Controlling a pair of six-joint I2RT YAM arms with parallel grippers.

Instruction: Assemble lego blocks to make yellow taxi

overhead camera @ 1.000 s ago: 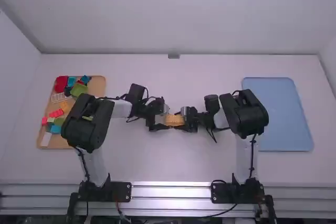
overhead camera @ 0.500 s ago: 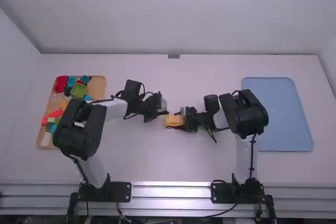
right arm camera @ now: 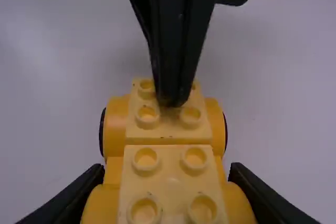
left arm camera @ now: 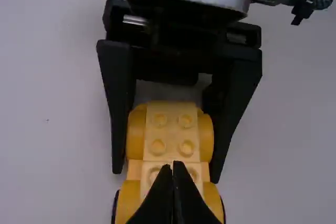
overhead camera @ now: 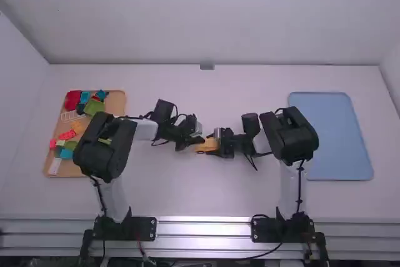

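Note:
The yellow toy car (overhead camera: 205, 147) is at the table's middle, with wheels and studded yellow bricks on top. My right gripper (overhead camera: 220, 143) holds it from the right. In the left wrist view the right gripper's two fingers straddle the car (left arm camera: 171, 140); in the right wrist view its own fingers (right arm camera: 168, 190) clasp the sides of the car (right arm camera: 170, 166). My left gripper (overhead camera: 200, 141) is over the car's left end. Its fingertips (left arm camera: 173, 169) are together, at the studs of the lower brick; whether they press on it, I cannot tell.
On the left, a wooden tray (overhead camera: 117, 99) holds loose red, blue, green and orange bricks, partly behind the left arm. A blue mat or tray (overhead camera: 331, 136) lies on the right, beyond the right arm.
My left gripper was spread at the car a second ago, then drew back to the left and closed; now it is back over the car's left end. The right gripper has barely moved.

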